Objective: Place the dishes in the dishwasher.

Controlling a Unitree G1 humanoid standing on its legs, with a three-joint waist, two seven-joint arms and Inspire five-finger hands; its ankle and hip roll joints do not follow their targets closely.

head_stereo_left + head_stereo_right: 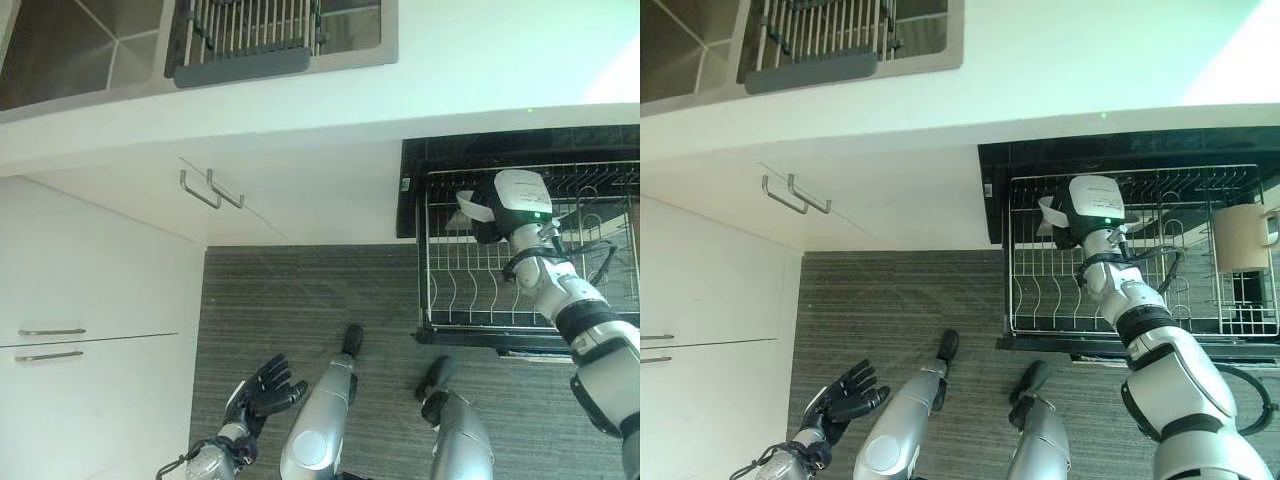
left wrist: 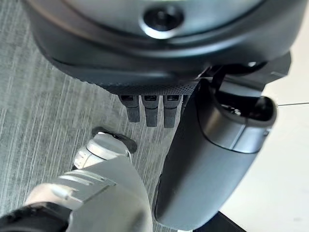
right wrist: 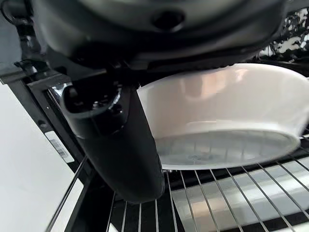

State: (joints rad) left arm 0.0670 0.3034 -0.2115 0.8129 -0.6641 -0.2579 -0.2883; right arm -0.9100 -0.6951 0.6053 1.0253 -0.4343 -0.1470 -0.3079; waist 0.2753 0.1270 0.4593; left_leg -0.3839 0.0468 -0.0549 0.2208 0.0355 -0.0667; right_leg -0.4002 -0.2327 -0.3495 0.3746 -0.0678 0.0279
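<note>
The right robot hand (image 3: 116, 140) is extended over the pulled-out wire rack (image 1: 1040, 300) of the open dishwasher (image 1: 1120, 150) and carries a white bowl (image 3: 227, 116). In the right wrist view the bowl lies against the hand, base outward and tilted, with the thumb pressed along its side; the hand is clamped on the bowl. The bowl sits just above the rack's wires; whether it touches them cannot be told. In the head views the bowl's white edge (image 1: 468, 208) shows beside the wrist, over the rear left part of the rack, behind the rows of upright tines. A beige mug (image 1: 1240, 238) lies on its side in the right part of the same rack, well apart from the bowl. The left robot hand (image 1: 262, 390) hangs low over the grey striped floor (image 1: 300, 300), away from the dishwasher, with its fingers spread and straight, holding nothing. The left wrist view confirms straight fingers (image 2: 150, 108) above the floor. Above the dishwasher runs a white tabletop (image 1: 480, 60) with a sunken sink (image 1: 60, 50), and in the sink a dish rack (image 1: 250, 35) with a grey front lip. White cabinet doors with metal handles (image 1: 212, 188) stand to the left of the dishwasher.
</note>
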